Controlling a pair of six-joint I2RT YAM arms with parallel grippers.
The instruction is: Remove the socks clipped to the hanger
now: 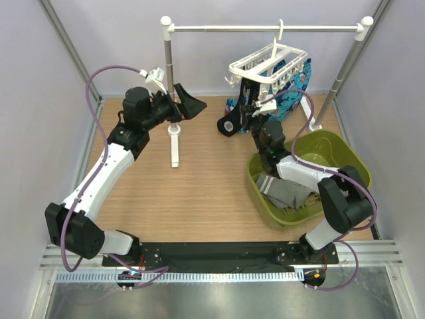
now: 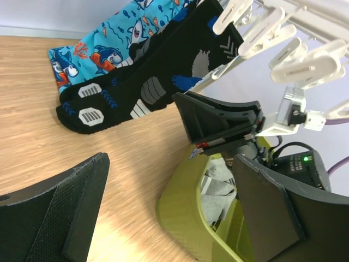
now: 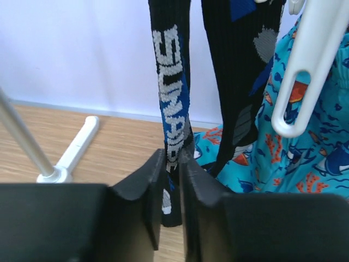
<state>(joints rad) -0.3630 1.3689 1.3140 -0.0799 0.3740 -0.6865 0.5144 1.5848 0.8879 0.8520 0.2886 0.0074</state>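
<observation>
**Once the sock is pinched, pull down, not sideways**

Since the right hand (image 3: pixel 172 164) is clenched on a black sock (image 3: pixel 170 82) low on its leg, the step in hand looks like the pull that frees it from the hanger (image 1: pixel 265 66). That sock hangs from the hanger's near side under the rail (image 1: pixel 265 28), with its foot down near the bench (image 1: pixel 199 193). I cannot tell whether it touches. A second black sock (image 3: pixel 240 65) hangs just beside it, with the blue cloth (image 3: pixel 311 164) behind.

A steady pull down along the sock's length should make its clip (image 2: pixel 229 22) let go. A sideways tug would more likely swing the whole frame on its hook or drag the neighbouring sock along. The hand appears to hold this one sock alone, which is right.

Once free, the sock probably belongs in the green tub (image 1: pixel 352 156), where grey socks (image 1: pixel 285 193) lie. The left hand (image 1: pixel 191 106) is released, jaws wide, at the rail's left end and well apart from the hanger. It could steady the frame if it sways.

White block letters run down the gripped sock. They begin "SUN" and may read "SUNMARK", but the lowest letters are partly hidden in the grip. No other writing is legible.
</observation>
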